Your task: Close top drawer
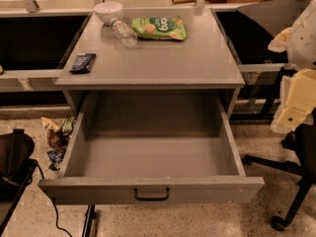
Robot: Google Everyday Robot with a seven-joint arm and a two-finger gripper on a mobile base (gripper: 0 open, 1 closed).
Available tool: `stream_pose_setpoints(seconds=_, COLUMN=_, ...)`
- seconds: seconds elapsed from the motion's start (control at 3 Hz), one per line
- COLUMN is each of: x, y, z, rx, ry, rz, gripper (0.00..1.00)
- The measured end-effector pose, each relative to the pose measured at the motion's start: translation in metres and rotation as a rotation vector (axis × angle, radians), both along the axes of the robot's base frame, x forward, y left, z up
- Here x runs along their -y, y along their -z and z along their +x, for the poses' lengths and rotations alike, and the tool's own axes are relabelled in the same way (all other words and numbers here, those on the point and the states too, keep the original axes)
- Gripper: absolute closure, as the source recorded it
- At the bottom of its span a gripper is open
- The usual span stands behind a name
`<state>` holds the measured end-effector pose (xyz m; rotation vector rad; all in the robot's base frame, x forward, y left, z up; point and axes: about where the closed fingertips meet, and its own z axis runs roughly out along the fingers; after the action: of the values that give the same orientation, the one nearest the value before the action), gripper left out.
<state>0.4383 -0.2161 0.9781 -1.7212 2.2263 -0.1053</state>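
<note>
The top drawer (148,157) of the grey cabinet is pulled far out toward me, and its inside is empty. Its flat front (207,189) faces me at the bottom of the view, with a small black bar handle (151,195) at its centre. The drawers below it are hidden. My gripper (295,100), pale yellow and white, shows at the right edge of the view. It is to the right of the drawer's right side wall and apart from it, touching nothing that I can see.
On the cabinet top (163,63) stand a white bowl (108,11), a lying plastic bottle (123,32), a green snack bag (159,27) and a dark snack bar (82,62). Snack wrappers (57,135) lie on the floor at left. A black office chair base (286,181) stands at right and a black bin (12,162) at left.
</note>
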Motion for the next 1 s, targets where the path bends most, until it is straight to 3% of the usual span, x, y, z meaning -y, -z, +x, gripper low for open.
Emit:
stream_pose_setpoints(seconds=0.33, x=0.000, y=-0.001, z=0.000, rx=0.004, ry=-0.002, rz=-0.002, gripper=0.00)
stream_pose_setpoints(seconds=0.67, x=-0.021, y=0.027, z=-0.011, rx=-0.064, ry=-0.103, rz=-0.021, gripper=0.18)
stream_pose_setpoints(seconds=1.0, x=-0.046, y=0.081, z=-0.035, rx=-0.163, ry=-0.205, rz=0.008, gripper=0.42)
